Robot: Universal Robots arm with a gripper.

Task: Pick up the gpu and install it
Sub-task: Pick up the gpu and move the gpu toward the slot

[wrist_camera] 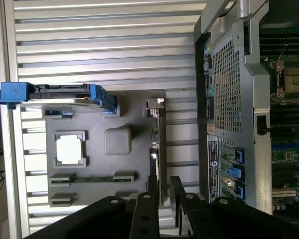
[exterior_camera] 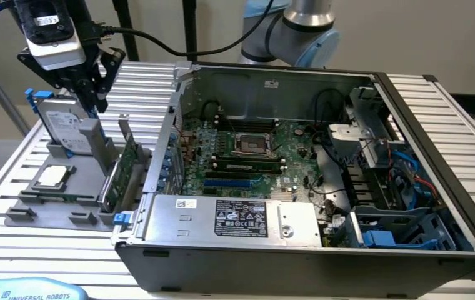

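The gpu (exterior_camera: 122, 167) stands on edge in a slot of the grey fixture (exterior_camera: 25, 207), its green board facing the computer case and its silver bracket at the far end. My gripper (exterior_camera: 92, 103) hangs above the fixture, over the gpu, touching nothing. In the wrist view the gpu (wrist_camera: 161, 144) appears edge-on as a thin strip running toward the gap between my two black fingers (wrist_camera: 152, 185). The gripper (wrist_camera: 163, 186) is open and holds nothing.
A silver hard drive (exterior_camera: 60, 124) with blue rails stands upright at the fixture's back, and a square CPU chip (exterior_camera: 53, 175) lies flat on it. The open computer case (exterior_camera: 297, 257) sits to the exterior view's right, its motherboard (exterior_camera: 254, 150) and blue slot (exterior_camera: 233, 183) exposed. The table is slatted metal.
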